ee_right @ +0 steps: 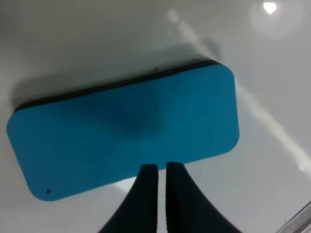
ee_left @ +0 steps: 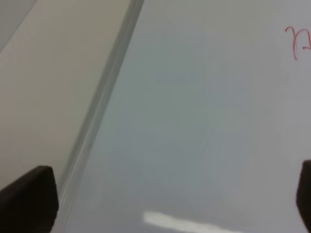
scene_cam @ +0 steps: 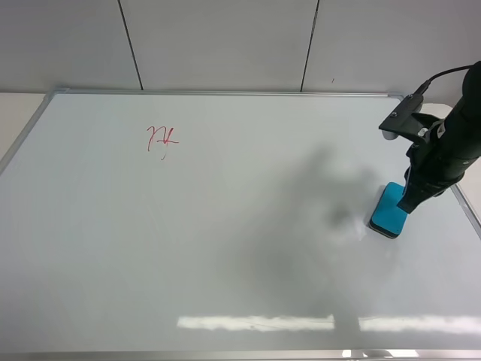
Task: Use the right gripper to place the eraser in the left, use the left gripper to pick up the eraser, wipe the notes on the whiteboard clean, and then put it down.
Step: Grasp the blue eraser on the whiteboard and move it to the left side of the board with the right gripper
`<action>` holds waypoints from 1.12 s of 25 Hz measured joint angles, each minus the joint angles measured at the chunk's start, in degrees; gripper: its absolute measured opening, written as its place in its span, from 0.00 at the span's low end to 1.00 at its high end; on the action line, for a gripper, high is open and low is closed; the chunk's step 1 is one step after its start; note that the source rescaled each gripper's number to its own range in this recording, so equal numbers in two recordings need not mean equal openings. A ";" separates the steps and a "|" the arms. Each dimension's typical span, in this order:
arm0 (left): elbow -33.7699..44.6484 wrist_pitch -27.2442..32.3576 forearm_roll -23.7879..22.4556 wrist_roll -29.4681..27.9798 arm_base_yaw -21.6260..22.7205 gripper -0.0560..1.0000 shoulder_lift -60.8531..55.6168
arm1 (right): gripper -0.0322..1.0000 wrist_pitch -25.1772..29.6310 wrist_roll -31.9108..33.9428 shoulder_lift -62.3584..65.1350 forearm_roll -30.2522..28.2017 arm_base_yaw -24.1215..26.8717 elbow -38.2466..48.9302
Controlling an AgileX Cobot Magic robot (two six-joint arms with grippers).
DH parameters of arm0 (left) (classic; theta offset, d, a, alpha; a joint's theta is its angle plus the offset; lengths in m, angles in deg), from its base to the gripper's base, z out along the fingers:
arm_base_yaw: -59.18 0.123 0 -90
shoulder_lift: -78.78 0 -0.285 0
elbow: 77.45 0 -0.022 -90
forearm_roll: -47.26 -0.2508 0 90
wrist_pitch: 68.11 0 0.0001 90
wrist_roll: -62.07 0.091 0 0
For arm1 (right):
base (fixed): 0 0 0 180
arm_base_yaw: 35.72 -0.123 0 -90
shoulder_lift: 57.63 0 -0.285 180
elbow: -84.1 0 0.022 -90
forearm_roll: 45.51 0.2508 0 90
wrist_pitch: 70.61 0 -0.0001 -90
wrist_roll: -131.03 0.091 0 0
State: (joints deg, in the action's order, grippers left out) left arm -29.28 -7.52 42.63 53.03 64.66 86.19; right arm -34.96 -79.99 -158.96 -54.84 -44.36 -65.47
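Exterior high view: blue eraser lies flat at the right side of the whiteboard

The eraser (scene_cam: 389,210) is a teal-blue oblong block with rounded corners and a thin dark layer under it. It lies on the whiteboard (scene_cam: 225,248), close to the right edge of the silver frame (scene_cam: 467,207). The right gripper (scene_cam: 412,204) stands over its long edge. In the right wrist view its two black fingers (ee_right: 146,194) are pressed together with nothing between them, and their tips meet the long edge of the eraser (ee_right: 126,136); real contact I cannot tell. The left gripper (ee_left: 167,196) is spread wide and holds nothing, over the left part of the board beside the frame (ee_left: 104,97). The red notes (scene_cam: 161,139) are far from the eraser, at the upper left. A grey shadow (scene_cam: 323,195) of the arm falls between them. Nothing lies on the board between the eraser and the notes.
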 joint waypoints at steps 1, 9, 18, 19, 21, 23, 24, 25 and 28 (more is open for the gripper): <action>0.00 0.00 0.00 0.00 0.00 1.00 0.00 | 0.03 -0.66 -0.06 -0.76 0.00 0.00 0.00; 0.00 0.00 0.00 0.00 0.00 1.00 0.00 | 0.03 -2.80 1.19 -8.45 -0.86 -1.18 -0.85; 0.00 0.00 0.00 0.00 0.00 1.00 0.00 | 0.03 -9.11 2.99 -10.48 1.25 -12.95 -1.69; 0.00 0.00 0.00 0.00 0.00 1.00 0.00 | 0.03 -10.93 2.99 -10.56 2.65 -14.99 -1.69; 0.00 0.00 0.00 0.00 0.00 1.00 0.00 | 0.03 -14.66 2.99 -10.95 5.31 -19.22 -1.69; 0.00 0.00 0.00 0.00 0.00 1.00 0.00 | 0.03 -18.95 2.99 -11.45 7.95 -23.13 -1.69; 0.00 0.00 0.00 0.00 0.00 1.00 0.00 | 0.03 -20.92 2.99 -11.93 9.33 -25.19 -1.69; 0.00 0.00 0.00 0.00 0.00 1.00 0.00 | 0.03 -22.24 2.99 -12.47 9.78 -26.80 -1.93; 0.00 0.00 0.00 0.00 0.00 1.00 0.00 | 0.03 -23.87 2.99 -14.73 12.13 -31.52 -4.21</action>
State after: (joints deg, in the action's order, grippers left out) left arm -29.28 -7.52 42.63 53.03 64.66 86.19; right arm -58.84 -77.01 -173.69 -42.70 -75.89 -69.69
